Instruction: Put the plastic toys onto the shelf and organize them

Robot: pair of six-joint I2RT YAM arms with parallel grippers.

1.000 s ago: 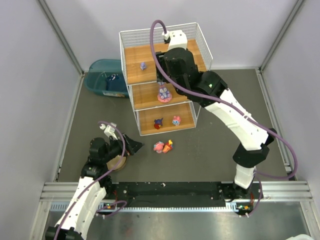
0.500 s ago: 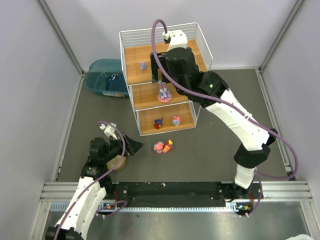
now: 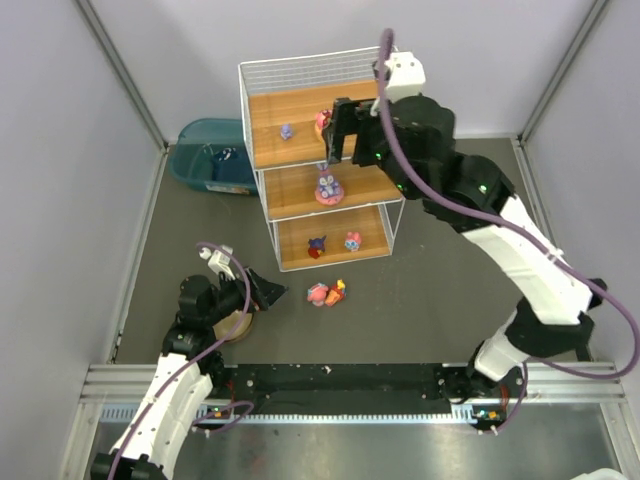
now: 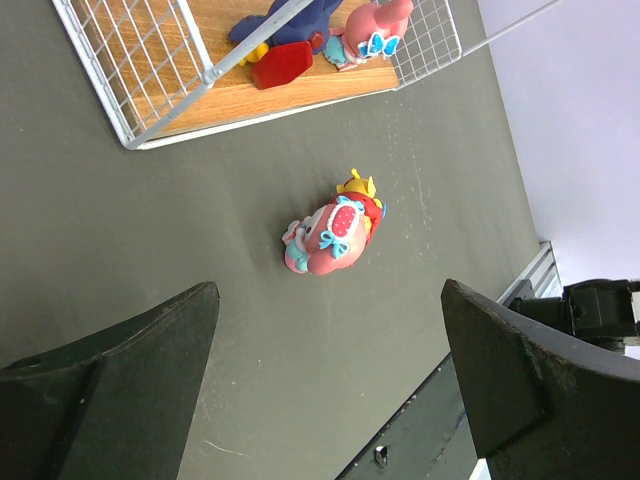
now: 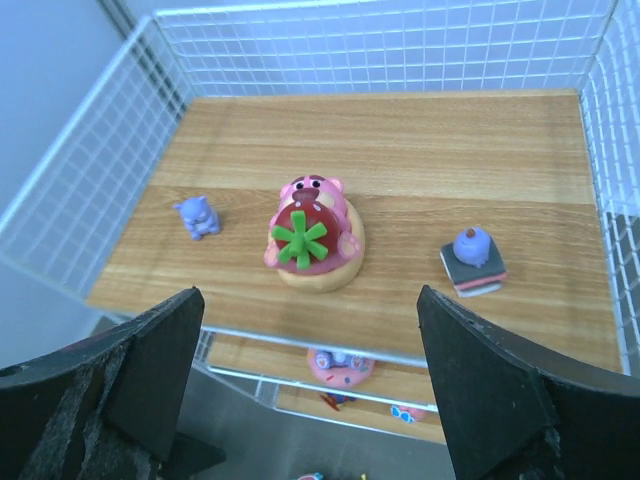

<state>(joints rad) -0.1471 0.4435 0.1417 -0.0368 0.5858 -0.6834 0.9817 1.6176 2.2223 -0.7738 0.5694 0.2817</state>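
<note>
The shelf (image 3: 268,112) stands at the back, also in the right wrist view (image 5: 450,150). On its top board sit a pink bear toy (image 5: 312,232), a small purple figurine (image 5: 198,216) and a purple-topped block (image 5: 472,262). The middle board holds a purple bunny on a pink disc (image 3: 327,186). Two toys sit on the bottom board (image 3: 335,243). One pink and one red-yellow toy (image 4: 333,232) lie on the table in front of the shelf. My right gripper (image 5: 310,300) hangs open above the top tier's front edge, empty. My left gripper (image 4: 330,290) is open, low, just short of the lying toys.
A teal bin (image 3: 212,157) with a small dark item stands left of the shelf. A tan round bowl (image 3: 237,325) lies under my left wrist. Grey walls close in on both sides, and a metal rail (image 3: 350,378) runs along the near edge.
My right gripper has opened wider and drawn up and to the right from the top tier, leaving the pink bear toy on the board. The left arm has not moved.
</note>
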